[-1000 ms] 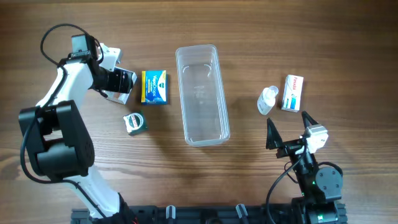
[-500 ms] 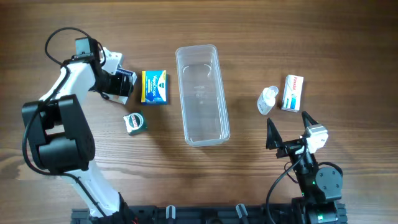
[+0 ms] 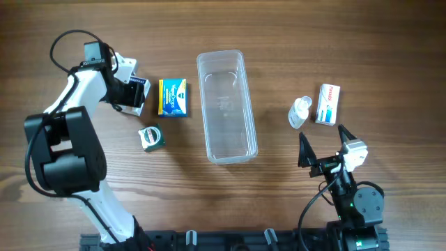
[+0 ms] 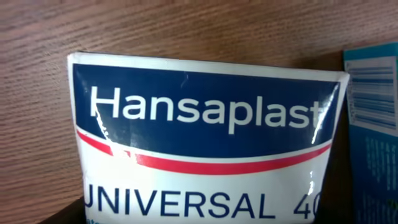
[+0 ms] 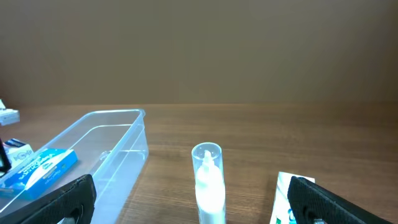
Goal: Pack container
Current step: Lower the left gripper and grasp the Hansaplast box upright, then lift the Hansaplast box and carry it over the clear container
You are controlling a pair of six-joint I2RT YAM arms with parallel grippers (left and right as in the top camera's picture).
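Note:
The container (image 3: 226, 111), a long clear plastic tub, lies empty in the middle of the table; the right wrist view shows it at the left (image 5: 106, 149). My left gripper (image 3: 137, 95) is at the far left, shut on a white and blue Hansaplast box (image 4: 205, 143). That box fills the left wrist view, with dark fingers against both of its lower sides. My right gripper (image 3: 324, 143) stands open near the front right with nothing between its fingers (image 5: 62, 199). It points towards a small clear bottle (image 3: 300, 111).
A blue and yellow box (image 3: 173, 97) lies between the left gripper and the tub. A small tape measure (image 3: 150, 137) sits in front of it. A white box (image 3: 327, 103) lies right of the bottle (image 5: 208, 180).
The left gripper slid slightly toward the front and its jaws narrowed onto the Hansaplast box. The right arm has stayed still.

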